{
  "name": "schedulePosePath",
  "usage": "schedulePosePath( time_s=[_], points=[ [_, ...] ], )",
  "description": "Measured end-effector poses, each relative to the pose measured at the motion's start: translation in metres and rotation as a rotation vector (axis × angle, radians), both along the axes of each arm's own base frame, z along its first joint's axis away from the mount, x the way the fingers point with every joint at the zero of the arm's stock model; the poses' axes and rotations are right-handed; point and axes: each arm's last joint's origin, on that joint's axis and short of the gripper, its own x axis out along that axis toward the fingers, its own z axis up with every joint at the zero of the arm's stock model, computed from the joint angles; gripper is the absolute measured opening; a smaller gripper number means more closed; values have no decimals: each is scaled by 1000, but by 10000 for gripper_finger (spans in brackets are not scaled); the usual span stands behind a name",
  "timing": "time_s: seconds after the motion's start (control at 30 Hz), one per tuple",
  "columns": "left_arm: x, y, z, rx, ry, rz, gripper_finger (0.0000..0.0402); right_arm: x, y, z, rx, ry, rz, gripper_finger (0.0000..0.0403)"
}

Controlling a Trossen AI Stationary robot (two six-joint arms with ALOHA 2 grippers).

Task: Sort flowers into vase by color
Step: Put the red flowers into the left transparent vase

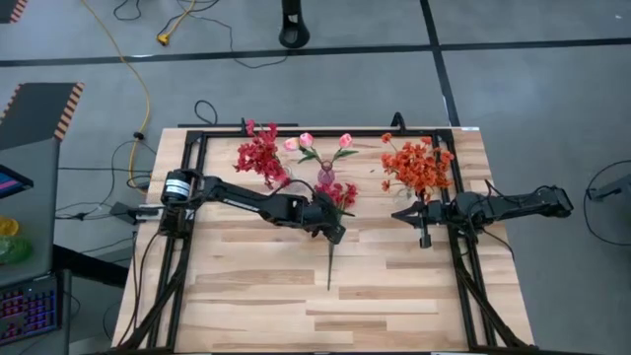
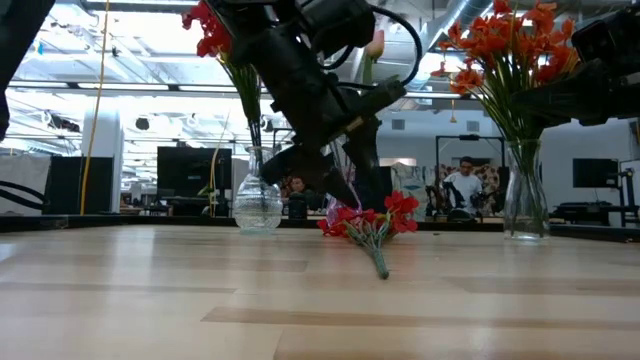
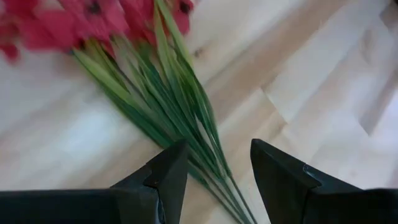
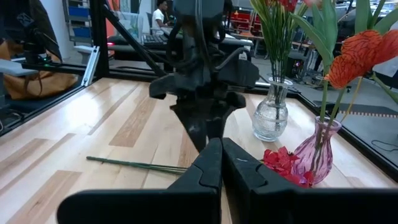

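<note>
Left tool (image 3: pixel 214 177) (fingers partly open) straddles the red sprig (image 1: pixel 335 232) lying on the surface (image 1: pixel 256 296). Right tool (image 4: pixel 221 162) is closed, empty.

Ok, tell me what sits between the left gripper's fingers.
In the left wrist view, the green stems of the red sprig lie on the table between the open left gripper fingers.

Red flowers (image 3: pixel 93 25), green stems (image 3: pixel 180 118)

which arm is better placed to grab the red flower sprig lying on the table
Left. The left gripper hangs open right over the green stems of the red flower sprig lying on the wooden table. The right gripper is shut, off beside the orange bouquet.
</note>
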Motion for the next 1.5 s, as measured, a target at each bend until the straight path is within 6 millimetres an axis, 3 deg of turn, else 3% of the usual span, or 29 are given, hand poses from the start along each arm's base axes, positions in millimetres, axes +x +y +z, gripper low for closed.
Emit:
schedulePosePath(
  time_s=[0.3,0.6,0.73,0.9,1.27,1.5],
  points=[
    [0,-6,-1,-110,10,-78,169,0,0,0,0,1,0,35],
    [-1,-12,-1,-50,13,-91,235,0,0,0,0,2,0,35],
    [1,-11,-13,-37,38,-46,249,0,0,0,0,2,1,35],
    [6,-11,-35,-62,61,-33,248,0,0,0,0,2,0,35],
    [9,-8,-37,-7,44,13,243,0,0,0,0,0,1,35],
    [9,-6,-45,25,67,34,191,0,0,0,0,0,1,35]
  ],
)
